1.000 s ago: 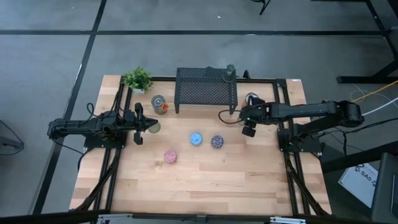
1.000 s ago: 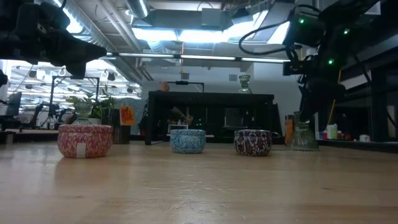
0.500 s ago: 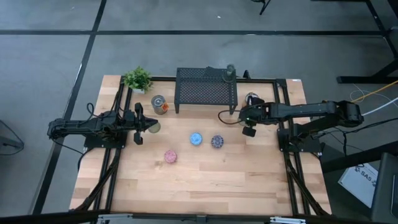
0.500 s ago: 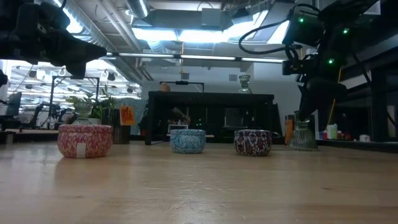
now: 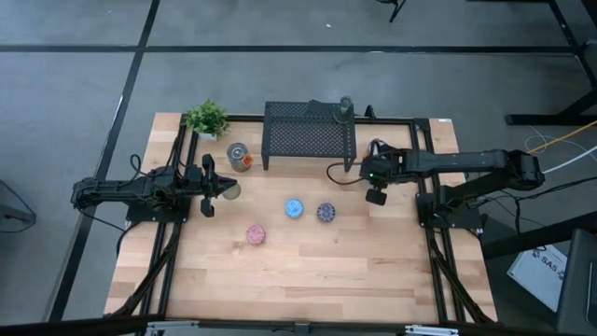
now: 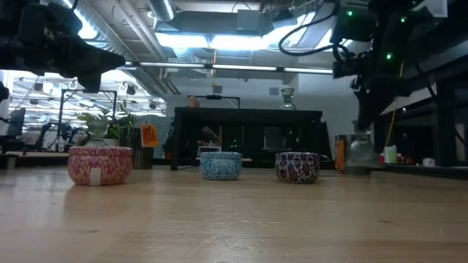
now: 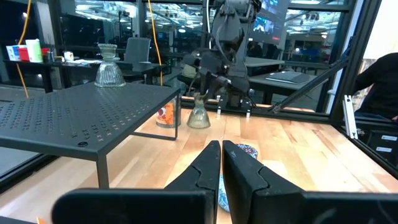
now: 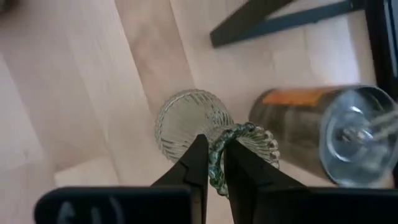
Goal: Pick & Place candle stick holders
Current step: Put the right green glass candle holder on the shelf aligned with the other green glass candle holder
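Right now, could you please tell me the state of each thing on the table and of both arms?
Right pincer: shut on the glass holder's rim.
Glass holder: gripped, seemingly raised.
Left pincer: shut, empty.
Pink holder: upright on table.
Blue holder: upright.
Purple holder: upright.
Second glass holder: standing on the mesh stand.

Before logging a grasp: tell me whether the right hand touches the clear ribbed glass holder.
Touching: in the right wrist view, the right hand pinches the clear ribbed glass holder at its beaded rim.

Pink holder [image 5: 256, 235]: upright, front-left of the others.
Blue holder [image 5: 294, 208]: centre.
Purple holder [image 5: 326, 213]: beside blue.
Clear glass holder [image 8: 214, 135]: rim pinched, near silver-and-orange holder [image 8: 323, 132].
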`<state>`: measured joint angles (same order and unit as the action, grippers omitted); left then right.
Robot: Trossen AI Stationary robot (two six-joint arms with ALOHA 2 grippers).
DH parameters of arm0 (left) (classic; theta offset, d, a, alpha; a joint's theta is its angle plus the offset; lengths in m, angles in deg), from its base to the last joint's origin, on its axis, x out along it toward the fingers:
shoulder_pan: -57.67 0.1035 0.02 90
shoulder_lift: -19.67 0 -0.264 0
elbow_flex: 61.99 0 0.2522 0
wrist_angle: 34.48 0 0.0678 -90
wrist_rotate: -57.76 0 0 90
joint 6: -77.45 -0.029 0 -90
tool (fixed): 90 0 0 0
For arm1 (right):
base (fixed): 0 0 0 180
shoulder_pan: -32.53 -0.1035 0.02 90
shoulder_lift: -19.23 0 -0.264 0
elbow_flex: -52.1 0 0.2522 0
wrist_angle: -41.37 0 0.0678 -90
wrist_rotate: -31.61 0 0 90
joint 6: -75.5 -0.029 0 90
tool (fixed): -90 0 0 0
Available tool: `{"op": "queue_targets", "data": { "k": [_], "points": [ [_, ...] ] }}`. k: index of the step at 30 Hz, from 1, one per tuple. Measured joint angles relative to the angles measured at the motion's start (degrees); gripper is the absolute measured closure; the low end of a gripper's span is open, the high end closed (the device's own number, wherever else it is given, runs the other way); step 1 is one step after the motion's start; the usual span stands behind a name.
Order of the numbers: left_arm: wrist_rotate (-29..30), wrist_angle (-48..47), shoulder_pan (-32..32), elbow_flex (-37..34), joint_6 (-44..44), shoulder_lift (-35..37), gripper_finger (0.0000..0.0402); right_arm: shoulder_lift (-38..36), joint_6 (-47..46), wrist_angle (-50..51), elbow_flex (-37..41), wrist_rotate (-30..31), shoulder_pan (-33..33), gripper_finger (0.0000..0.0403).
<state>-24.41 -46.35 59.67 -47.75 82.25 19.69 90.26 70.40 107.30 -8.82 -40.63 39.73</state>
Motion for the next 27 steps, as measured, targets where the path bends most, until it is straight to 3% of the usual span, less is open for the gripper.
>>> {"op": "queue_targets", "data": {
  "k": [12, 27],
  "points": [
    [0.0, 0.0, 0.0, 0.0, 0.0, 0.0, 0.0391, 0.0, 0.2, 15.7, -11.4, 1.0, 0.0, 0.0368],
    [0.0, 0.0, 0.0, 0.0, 0.0, 0.0, 0.0390, -0.1, 1.5, 28.6, -26.9, 4.6, 0.0, 0.0369]
  ]
}}
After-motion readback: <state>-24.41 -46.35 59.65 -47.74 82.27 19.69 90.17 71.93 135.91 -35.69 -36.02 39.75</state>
